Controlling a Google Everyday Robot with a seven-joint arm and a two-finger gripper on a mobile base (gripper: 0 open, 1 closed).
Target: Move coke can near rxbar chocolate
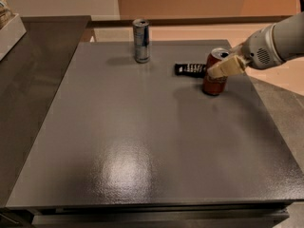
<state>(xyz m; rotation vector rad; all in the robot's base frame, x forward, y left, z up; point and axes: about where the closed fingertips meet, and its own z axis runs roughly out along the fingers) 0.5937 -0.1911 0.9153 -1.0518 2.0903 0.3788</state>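
Observation:
The coke can (214,85), red with a silver top, stands upright on the grey table (142,141) at the back right. The rxbar chocolate (189,69), a flat black bar with white lettering, lies just left of the can, its right end touching or nearly touching it. My gripper (214,70) reaches in from the right on a white arm (275,44). It sits around the can's upper half, with a tan part across the can's front.
A taller slim silver-and-blue can (141,40) stands upright at the back of the table, left of the bar. A dark counter (28,80) with a white box (9,32) adjoins on the left. The table's right edge is just beyond the coke can.

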